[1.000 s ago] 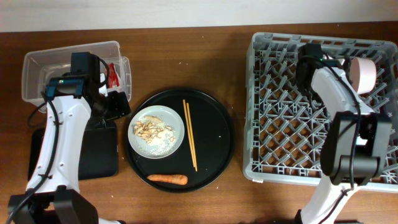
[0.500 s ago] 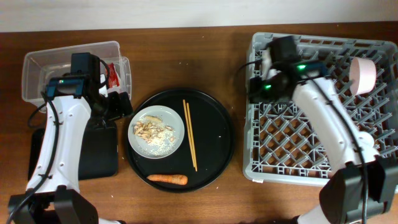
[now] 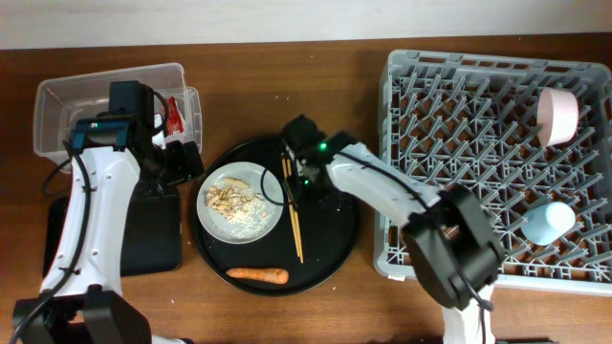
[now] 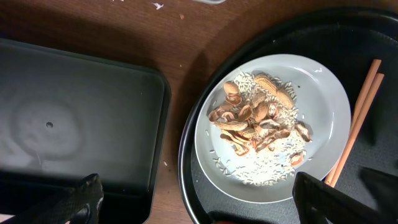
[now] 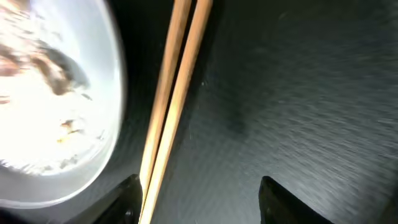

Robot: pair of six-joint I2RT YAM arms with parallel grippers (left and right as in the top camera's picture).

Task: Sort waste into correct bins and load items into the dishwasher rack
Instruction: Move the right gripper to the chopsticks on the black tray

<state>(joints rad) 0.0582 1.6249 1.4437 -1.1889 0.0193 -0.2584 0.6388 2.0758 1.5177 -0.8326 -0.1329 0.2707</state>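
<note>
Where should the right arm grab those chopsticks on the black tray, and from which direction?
Take the chopsticks as a pair near their middle, coming straight down with the right claw open across their width. They lie flat and side by side on the round black tray, and the plate sits close along one side, so a sideways approach looks cramped.

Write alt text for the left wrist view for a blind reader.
A round grey-white plate of beige-white food scraps sits on a large round black tray, thin wooden chopsticks beside it. A flat black rectangular tray lies to its left.
</note>
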